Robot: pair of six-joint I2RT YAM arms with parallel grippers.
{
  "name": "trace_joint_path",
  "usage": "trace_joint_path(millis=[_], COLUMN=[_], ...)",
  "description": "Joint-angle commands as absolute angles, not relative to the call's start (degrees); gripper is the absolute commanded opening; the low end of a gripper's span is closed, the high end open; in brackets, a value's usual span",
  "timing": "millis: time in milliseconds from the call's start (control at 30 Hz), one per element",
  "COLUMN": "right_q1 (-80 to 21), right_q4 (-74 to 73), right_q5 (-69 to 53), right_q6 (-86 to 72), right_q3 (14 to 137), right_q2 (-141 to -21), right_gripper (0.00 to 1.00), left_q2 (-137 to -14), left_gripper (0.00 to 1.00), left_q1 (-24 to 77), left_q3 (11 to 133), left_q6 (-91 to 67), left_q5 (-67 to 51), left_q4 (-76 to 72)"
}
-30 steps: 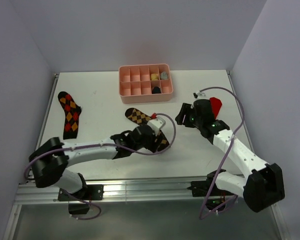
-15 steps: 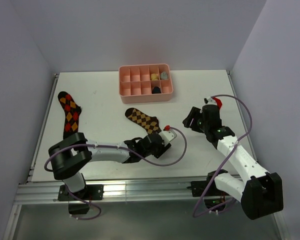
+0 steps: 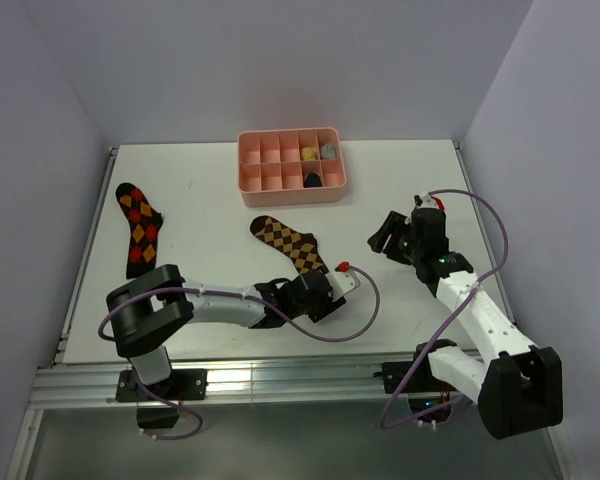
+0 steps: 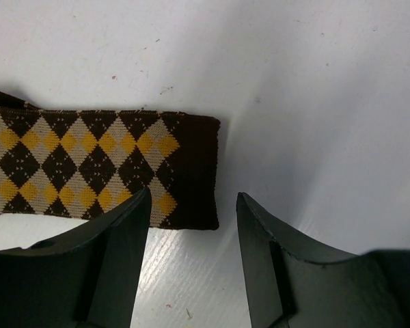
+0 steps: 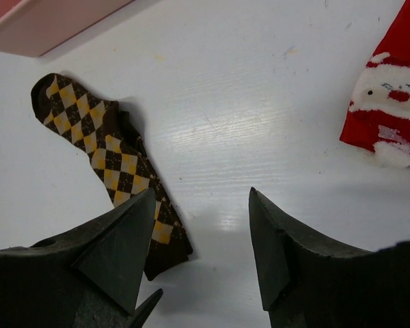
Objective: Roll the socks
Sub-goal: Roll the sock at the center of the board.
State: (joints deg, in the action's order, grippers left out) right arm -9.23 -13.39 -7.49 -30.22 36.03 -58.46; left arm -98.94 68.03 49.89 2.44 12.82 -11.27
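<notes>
The near sock (image 4: 89, 167) is black with tan and yellow argyle diamonds and a plain dark cuff. The far-left sock (image 3: 140, 228) is black with red and orange diamonds. The right sock (image 5: 393, 102) is red with a white-bearded Santa face. The tray (image 3: 280, 196) is pink and the table (image 3: 210, 190) is white.

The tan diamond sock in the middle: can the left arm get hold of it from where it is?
Probably yes. The left gripper hangs open just at the cuff end of the tan diamond sock, which lies flat on the table with nothing between them.
</notes>
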Motion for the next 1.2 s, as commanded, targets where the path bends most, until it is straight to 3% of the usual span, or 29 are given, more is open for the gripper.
trace_joint_path(millis=[0, 500, 667, 900, 1167], right_q1=[-8.4, -7.3, -7.2, -7.2, -7.3], right_q4=[-11.4, -10.0, -9.4, -7.6, -6.8], right_q5=[-8.5, -11.3, -12.0, -15.0, -20.1], right_q6=[-30.4, -30.8, -30.5, -30.1, -30.2], right_q3=[35.6, 35.0, 34.5, 32.9, 30.2], right_q2=[-57.7, -58.4, -58.0, -57.0, -57.7], right_gripper=[0.64, 0.64, 0.64, 0.64, 0.64], left_q2=[-100.2, -104.1, -105.1, -104.0, -99.8], left_gripper=[0.59, 0.54, 0.30, 0.04, 0.00], left_q1=[68.4, 68.4, 68.4, 67.6, 61.4], left_q3=[52.6, 53.0, 53.1, 52.9, 52.4], left_q6=[4.6, 5.8, 5.2, 2.9, -5.2], left_q5=[11.6, 14.0, 14.0, 11.6, -1.1], left_q4=[-11.0, -9.1, -8.1, -7.8, -8.4])
